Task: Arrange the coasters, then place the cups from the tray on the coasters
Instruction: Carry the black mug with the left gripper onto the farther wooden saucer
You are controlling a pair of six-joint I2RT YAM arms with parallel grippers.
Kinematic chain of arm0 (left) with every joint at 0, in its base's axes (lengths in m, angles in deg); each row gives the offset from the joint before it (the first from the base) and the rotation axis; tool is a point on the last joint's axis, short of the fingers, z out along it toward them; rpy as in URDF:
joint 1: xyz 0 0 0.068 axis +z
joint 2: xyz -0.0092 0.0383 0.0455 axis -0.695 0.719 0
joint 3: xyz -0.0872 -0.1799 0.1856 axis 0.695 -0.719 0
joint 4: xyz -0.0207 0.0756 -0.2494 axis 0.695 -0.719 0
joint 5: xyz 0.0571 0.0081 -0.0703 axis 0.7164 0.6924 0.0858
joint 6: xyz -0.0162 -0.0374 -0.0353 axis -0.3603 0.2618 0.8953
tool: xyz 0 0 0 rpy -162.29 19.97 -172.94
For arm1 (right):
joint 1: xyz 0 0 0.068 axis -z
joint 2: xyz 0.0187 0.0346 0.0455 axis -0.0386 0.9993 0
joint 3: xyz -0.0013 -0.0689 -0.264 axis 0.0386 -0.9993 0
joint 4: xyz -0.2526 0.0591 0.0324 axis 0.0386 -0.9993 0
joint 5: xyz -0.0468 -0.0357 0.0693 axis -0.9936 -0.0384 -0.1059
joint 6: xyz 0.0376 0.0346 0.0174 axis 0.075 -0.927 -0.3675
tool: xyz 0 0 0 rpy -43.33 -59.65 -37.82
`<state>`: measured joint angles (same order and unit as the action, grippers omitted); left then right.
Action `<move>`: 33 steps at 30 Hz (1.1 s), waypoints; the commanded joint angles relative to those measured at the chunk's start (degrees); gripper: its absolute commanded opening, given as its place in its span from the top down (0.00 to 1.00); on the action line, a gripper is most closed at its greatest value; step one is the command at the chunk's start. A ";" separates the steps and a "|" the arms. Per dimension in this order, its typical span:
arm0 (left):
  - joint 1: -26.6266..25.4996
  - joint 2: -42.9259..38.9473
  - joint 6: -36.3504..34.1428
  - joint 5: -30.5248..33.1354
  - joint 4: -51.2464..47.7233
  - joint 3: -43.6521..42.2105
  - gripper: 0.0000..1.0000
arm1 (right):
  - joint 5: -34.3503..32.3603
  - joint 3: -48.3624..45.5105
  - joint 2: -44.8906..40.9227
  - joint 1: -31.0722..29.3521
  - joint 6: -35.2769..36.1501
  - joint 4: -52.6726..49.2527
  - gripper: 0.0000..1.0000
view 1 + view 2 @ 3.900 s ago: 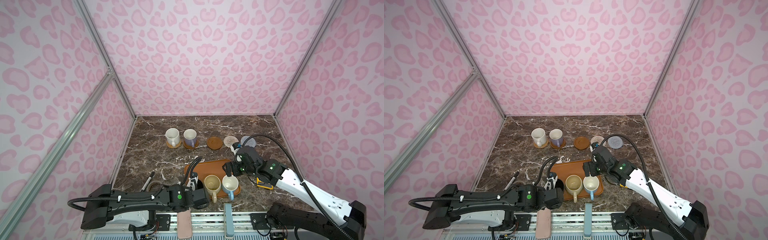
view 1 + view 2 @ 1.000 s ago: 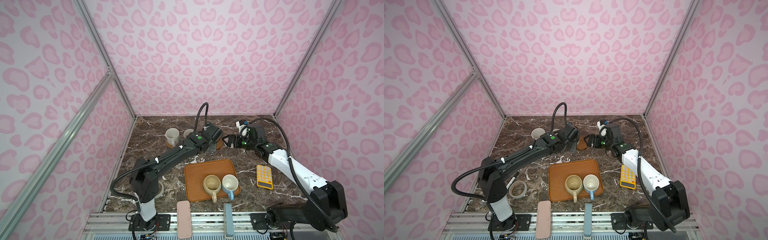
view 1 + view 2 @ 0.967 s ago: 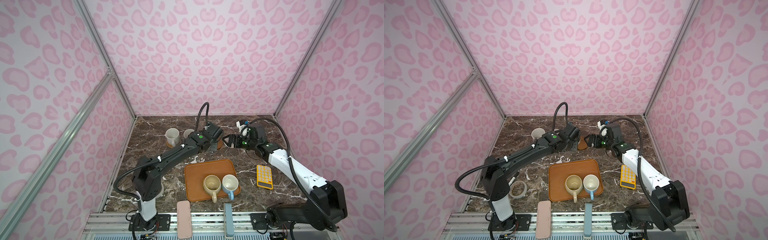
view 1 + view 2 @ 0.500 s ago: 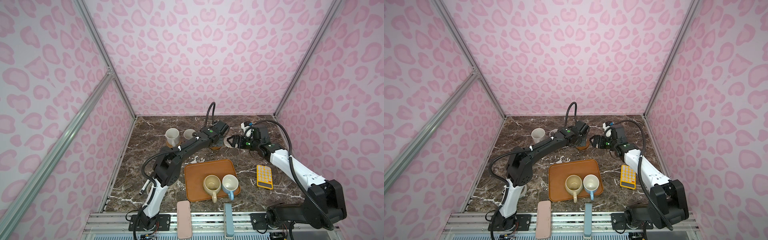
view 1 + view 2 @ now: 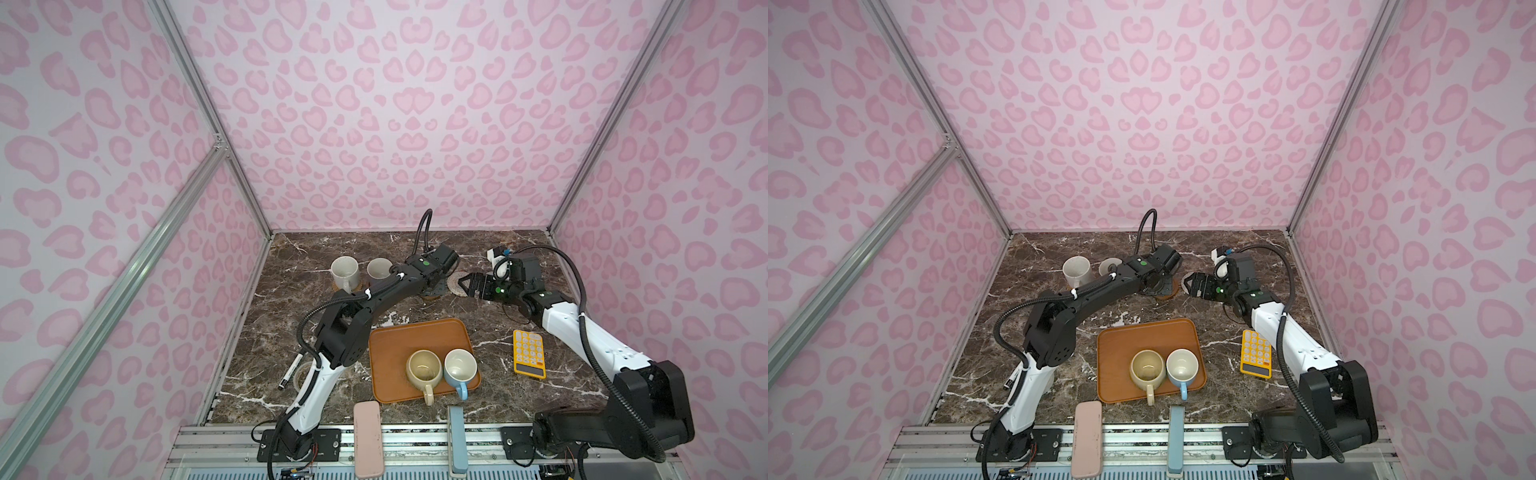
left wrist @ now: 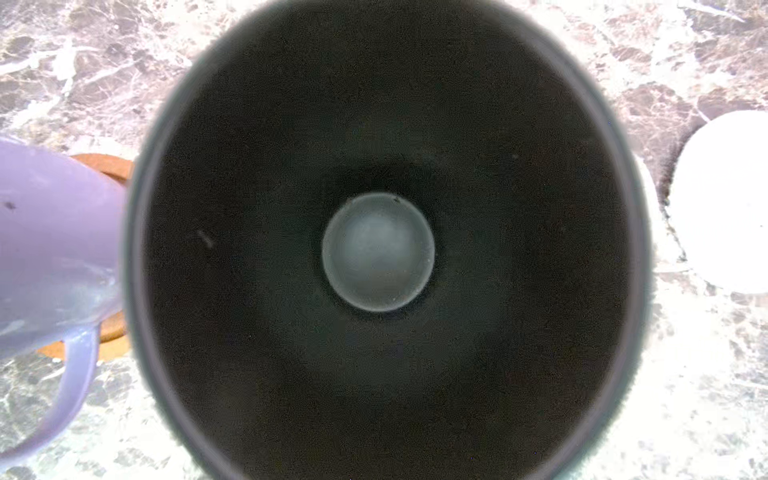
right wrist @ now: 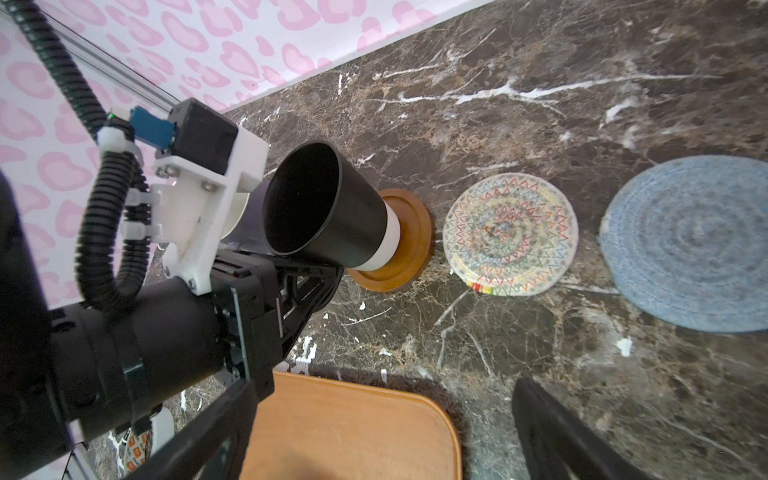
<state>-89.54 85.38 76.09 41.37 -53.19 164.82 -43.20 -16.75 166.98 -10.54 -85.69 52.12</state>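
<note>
Far centre of the tabletop (image 5: 490,332), right wrist view: the black mug (image 7: 332,216) is upright, its pale base on the brown wooden coaster (image 7: 409,245), apparently seated within the rim. Low on the mug's tray side, the left claw (image 7: 309,277) is closed, evidently on the handle, which is hidden; the left wrist view looks straight down the mug's bore. Spread wide and empty, the right claw (image 5: 464,285) hovers just beside the beige-pink woven coaster (image 7: 510,235), with the grey-blue woven coaster (image 7: 685,245) next in the row; both are bare. At the row's left end, the speckled white mug (image 5: 345,270) and lavender mug (image 5: 379,268) occupy coasters. On the tray (image 5: 399,345), the cream-yellow mug (image 5: 424,368) and light blue mug (image 5: 459,365) stand side by side, handles toward the robot. Judgement: this placement is at release; the claw should part and back toward the tray without dragging the handle. The bare coasters lie on the right arm's side, so that arm is nearer them.
</note>
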 commanded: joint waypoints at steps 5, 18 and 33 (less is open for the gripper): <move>-0.01 1.42 1.01 1.26 1.96 0.99 0.97 | 0.79 -0.74 -0.33 -0.03 -0.84 1.63 0.02; -0.07 2.18 1.02 0.55 2.75 0.90 0.77 | 0.74 -1.27 -1.03 0.01 -0.74 1.34 0.02; -0.03 1.96 1.68 -4.65 5.83 0.55 0.58 | 0.21 -1.45 -1.03 0.24 -0.28 0.79 0.02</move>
<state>-89.63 87.09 77.16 37.79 -49.56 165.02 -42.86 -17.86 165.98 -10.41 -86.41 52.19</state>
